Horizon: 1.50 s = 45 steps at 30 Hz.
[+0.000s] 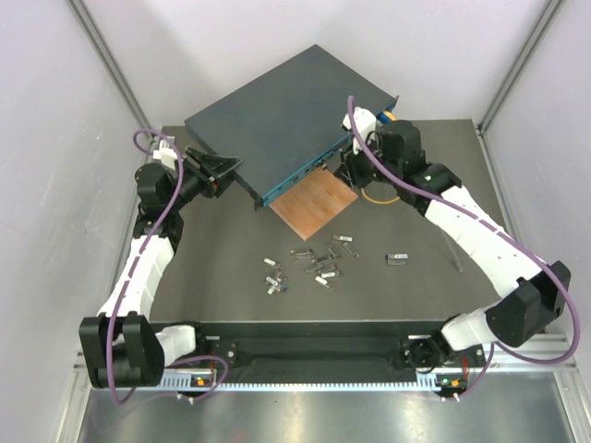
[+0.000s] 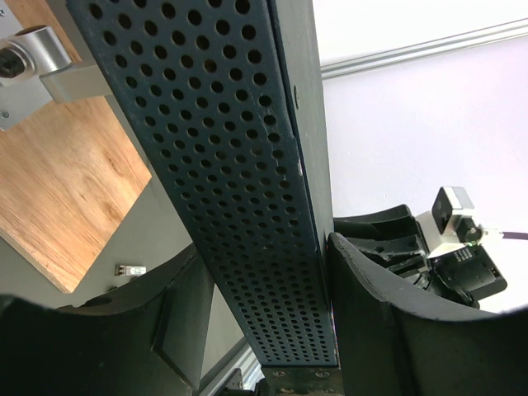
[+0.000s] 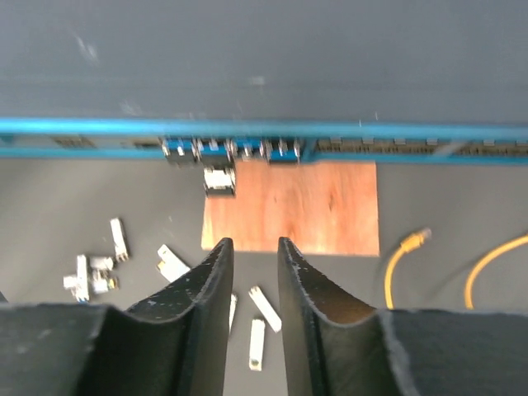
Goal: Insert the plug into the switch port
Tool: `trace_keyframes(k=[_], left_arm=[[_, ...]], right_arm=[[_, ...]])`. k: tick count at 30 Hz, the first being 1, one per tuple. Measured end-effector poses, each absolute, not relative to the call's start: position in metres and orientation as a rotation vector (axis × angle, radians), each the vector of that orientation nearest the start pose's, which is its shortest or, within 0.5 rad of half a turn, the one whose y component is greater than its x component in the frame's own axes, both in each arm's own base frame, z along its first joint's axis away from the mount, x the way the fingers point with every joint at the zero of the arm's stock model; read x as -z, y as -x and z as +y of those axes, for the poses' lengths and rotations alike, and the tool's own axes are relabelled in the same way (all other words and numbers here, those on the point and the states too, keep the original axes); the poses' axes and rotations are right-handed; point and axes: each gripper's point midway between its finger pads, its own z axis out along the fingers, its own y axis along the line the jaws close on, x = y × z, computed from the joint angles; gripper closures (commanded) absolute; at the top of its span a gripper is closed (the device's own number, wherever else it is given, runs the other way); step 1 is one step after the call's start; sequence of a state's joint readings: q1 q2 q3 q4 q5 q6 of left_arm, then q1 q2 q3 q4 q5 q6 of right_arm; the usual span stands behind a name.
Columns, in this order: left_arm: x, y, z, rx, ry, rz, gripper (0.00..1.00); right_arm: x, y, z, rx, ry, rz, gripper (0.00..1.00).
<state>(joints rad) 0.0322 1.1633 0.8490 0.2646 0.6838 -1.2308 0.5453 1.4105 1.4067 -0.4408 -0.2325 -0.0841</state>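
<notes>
- Top view: switch (image 1: 277, 120) lies at an angle at the far middle of the table (image 1: 212, 286), w/ its teal front face turned toward the near right.
- Its front edge overlaps a brown board (image 1: 314, 205).
- Left gripper (image 1: 236, 169) is at the switch's left corner, jaws set on either side of the side wall.
- Right gripper (image 1: 349, 172) hangs just in front of the teal face, near its right half.
- A yellow cable (image 1: 374, 196) loops just beside it.
- Loose plugs (image 1: 314, 263) are scattered mid-table, well apart from the switch.
- Left wrist view: left gripper (image 2: 264, 246) is clamped on the switch's perforated side panel (image 2: 223, 165).
- Right-hand finger (image 2: 363, 313) presses the panel. The other one meets it at the tip only, w/ a sliver of gap lower down.
- Board (image 2: 58, 190) and one small loose plug (image 2: 130, 270) show past the panel.
- Right wrist view: right gripper (image 3: 256, 244) is slightly parted and grasps nothing. Table shows thru the narrow gap.
- Teal face w/ its port row (image 3: 231, 150) runs across the top of the view, apart from the fingertips.
- The plug (image 3: 219, 179) sits at one port on the left part of the row, sticking out. Can't tell how deep, pic is blurry.
- Board (image 3: 305, 206) is under the ports, the yellow cable's end (image 3: 408, 243) to the right, and loose plugs (image 3: 99, 272) to the left.
</notes>
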Motion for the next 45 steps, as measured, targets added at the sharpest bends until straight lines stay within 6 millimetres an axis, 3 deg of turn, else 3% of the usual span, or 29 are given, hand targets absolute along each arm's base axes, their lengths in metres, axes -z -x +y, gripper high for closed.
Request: trace_keyframes(k=[12, 23, 45], left_arm=[[-0.314, -0.356, -0.13, 1.435, 0.548, 1.739, 1.0], [-0.314, -0.356, -0.13, 1.434, 0.55, 1.739, 1.0], [-0.314, -0.356, -0.129, 1.431, 0.553, 1.736, 1.0]], right_arm=[[-0.287, -0.36, 0.276, -0.583, 0.736, 1.881, 0.78], [-0.292, -0.363, 0.282, -0.644, 0.652, 1.899, 0.81], [-0.276, -0.369, 0.294, -0.751, 0.48, 2.008, 0.88]])
